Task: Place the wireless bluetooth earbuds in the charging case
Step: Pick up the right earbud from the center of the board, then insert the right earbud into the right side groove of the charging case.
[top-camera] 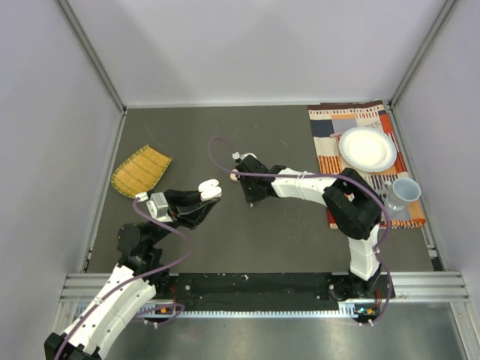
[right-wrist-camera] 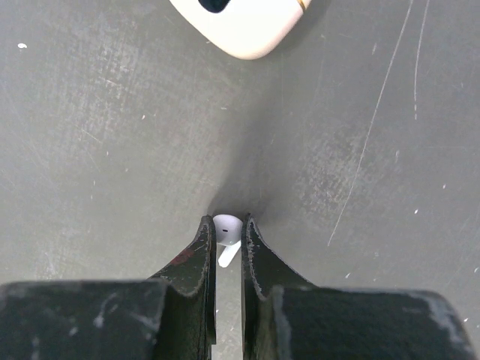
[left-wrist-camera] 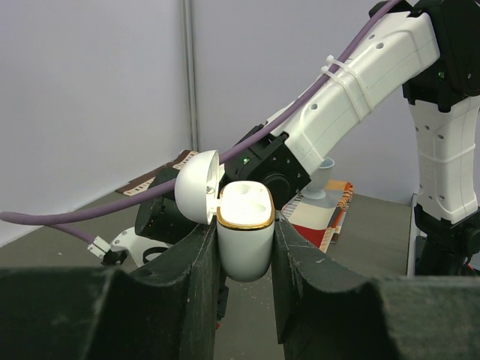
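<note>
One white earbud (right-wrist-camera: 226,228) pinched between the narrow right gripper (right-wrist-camera: 227,222) fingertips. Open charging case (left-wrist-camera: 245,217) clamped upright in left gripper (left-wrist-camera: 244,238)

In the left wrist view the case (left-wrist-camera: 244,240) is glossy white plastic with a shiny gold band, seemingly metal, round its mouth, and the fingers (left-wrist-camera: 187,285) of the left gripper (left-wrist-camera: 245,225) clamping it are matt black and grainy. Lower centre in the right wrist view, the earbud (right-wrist-camera: 227,226) is glossy white plastic on a dull dark-grey table (right-wrist-camera: 112,135), scuffed and finely scratched. At the left of the overhead view lies a yellow woven mat (top-camera: 140,171).
</note>
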You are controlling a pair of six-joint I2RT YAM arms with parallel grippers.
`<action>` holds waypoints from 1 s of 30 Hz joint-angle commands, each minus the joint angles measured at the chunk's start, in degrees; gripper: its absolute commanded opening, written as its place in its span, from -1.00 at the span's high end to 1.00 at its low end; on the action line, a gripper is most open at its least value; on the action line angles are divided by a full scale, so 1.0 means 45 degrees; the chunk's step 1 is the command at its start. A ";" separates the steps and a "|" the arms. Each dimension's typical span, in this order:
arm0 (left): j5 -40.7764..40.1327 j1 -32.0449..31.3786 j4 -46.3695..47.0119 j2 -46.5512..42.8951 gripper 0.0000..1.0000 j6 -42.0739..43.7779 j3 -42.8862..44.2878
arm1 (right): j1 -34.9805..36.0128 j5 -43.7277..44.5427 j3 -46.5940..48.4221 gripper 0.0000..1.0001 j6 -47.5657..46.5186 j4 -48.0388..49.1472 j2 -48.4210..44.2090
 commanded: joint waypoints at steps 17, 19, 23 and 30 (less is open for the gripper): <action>-0.0204 0.0059 0.0756 0.0507 1.00 -0.0165 0.0487 | -0.0096 0.2726 -0.4777 1.00 0.0249 0.5930 -0.8266; -0.0204 0.0059 0.0833 0.0643 1.00 -0.0203 0.0487 | 0.0079 0.2980 -0.5307 1.00 -0.0276 0.6987 -0.9123; -0.0341 0.0059 0.0892 0.0780 1.00 -0.0301 0.0487 | 0.0489 0.3214 -0.5778 1.00 -0.1372 0.8335 -1.0218; -0.0439 0.0059 0.0873 0.1132 1.00 -0.0321 0.0545 | 0.2265 0.3857 -0.5682 1.00 -0.5098 1.0152 -1.1120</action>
